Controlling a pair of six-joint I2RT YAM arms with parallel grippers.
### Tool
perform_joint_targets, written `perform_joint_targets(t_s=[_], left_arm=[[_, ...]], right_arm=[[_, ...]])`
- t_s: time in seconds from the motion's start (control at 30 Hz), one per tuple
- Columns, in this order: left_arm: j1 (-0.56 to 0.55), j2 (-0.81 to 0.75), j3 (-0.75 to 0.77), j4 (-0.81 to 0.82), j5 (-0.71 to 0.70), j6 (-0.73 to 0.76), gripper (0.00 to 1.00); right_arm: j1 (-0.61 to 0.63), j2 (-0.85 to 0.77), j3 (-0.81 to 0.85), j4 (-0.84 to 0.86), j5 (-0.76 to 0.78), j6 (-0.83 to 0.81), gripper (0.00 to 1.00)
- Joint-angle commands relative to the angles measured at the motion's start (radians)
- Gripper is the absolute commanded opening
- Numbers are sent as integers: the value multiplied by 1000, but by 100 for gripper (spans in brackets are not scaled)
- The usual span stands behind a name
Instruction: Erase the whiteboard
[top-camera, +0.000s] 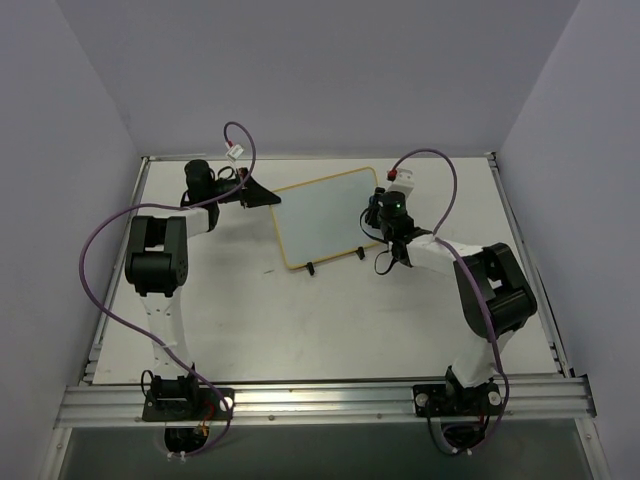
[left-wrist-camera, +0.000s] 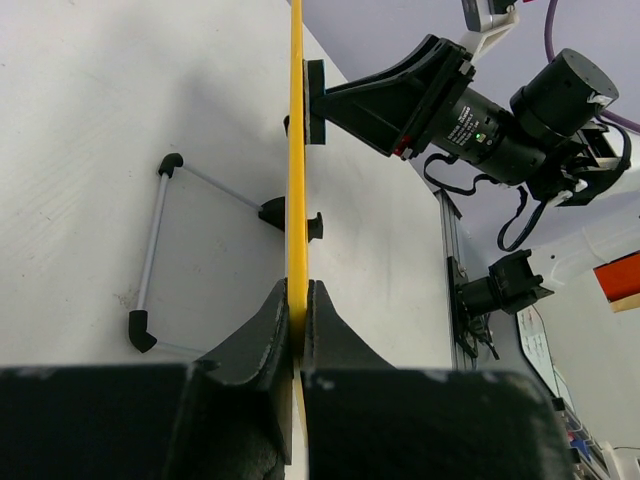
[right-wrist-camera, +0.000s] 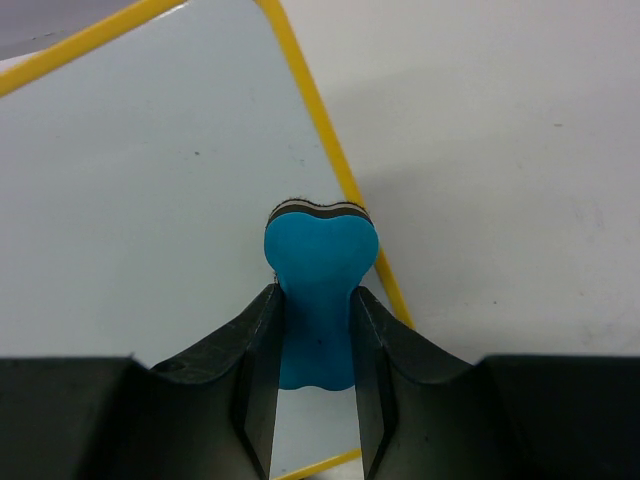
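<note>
At the near edge a metal rail (top-camera: 320, 398) holds the two arm bases. The white table (top-camera: 300, 330) spreads out behind it. The left arm (top-camera: 160, 255) goes up the left side, and the right arm (top-camera: 490, 290) goes up the right side. A purple cable (top-camera: 95, 270) loops along each arm.

Farther back, past the middle of the table, is the whiteboard (top-camera: 325, 217). It sits a bit turned, with its right end farther away than its left end. It has a thin yellow rim. Two small black feet (top-camera: 311, 268) are clipped on its near edge. From the left wrist camera the board stands up on its edge, and a thin wire stand (left-wrist-camera: 150, 255) lies on the table beside it.

The left gripper (left-wrist-camera: 298, 292) is at the far left corner of the board. Its two fingers are squeezed tight on the yellow rim, with the rim between them.

The right gripper (right-wrist-camera: 315, 295) is at the right side of the board. Its fingers are part way closed and pinch a blue eraser (right-wrist-camera: 320, 250) by its thin middle. The dark end of the eraser looks pressed on the white face, just beside the right rim.

Gray walls (top-camera: 320, 70) stand behind and beside the table.
</note>
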Motion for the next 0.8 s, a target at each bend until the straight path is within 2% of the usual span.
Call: perform_joint_targets(t_s=[0.0, 0.17, 0.4, 0.77], left_arm=[[2, -18, 2, 72, 57, 36, 2], [2, -22, 1, 73, 56, 38, 2], [3, -18, 1, 85, 51, 27, 2], [2, -17, -2, 96, 49, 19, 2]], right_arm=[[21, 29, 59, 5, -2, -19, 0], [19, 49, 11, 29, -9, 16, 0], [8, 17, -160, 51, 96, 155, 0], [-4, 32, -189, -20, 12, 244, 0]])
